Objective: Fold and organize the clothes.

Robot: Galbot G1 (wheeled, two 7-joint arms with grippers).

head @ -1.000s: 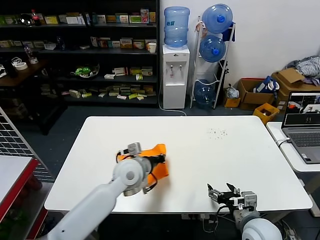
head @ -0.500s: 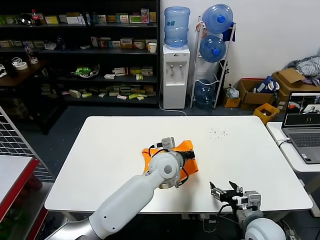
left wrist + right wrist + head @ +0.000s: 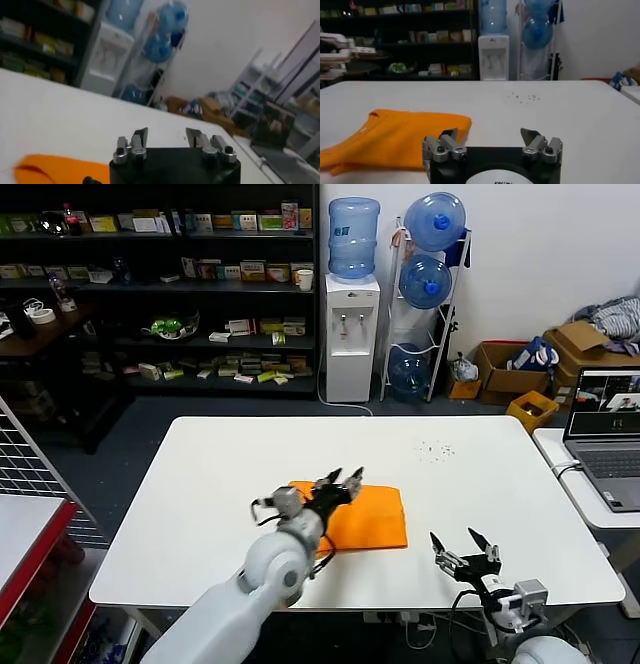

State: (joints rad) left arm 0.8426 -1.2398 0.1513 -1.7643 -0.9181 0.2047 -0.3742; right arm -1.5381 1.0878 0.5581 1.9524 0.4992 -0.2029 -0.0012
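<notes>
Orange T-shirt, folded into a flat rectangle, lying on the white desk slightly toward its near edge, about midway across. Left pincer poised over the middle of the shirt's far edge, fingers spread, gripping nothing. Right pincer low over the near right part of the desk, well apart from the shirt, fingers spread wide and empty. A laptop stands on a side table to the right.
</notes>
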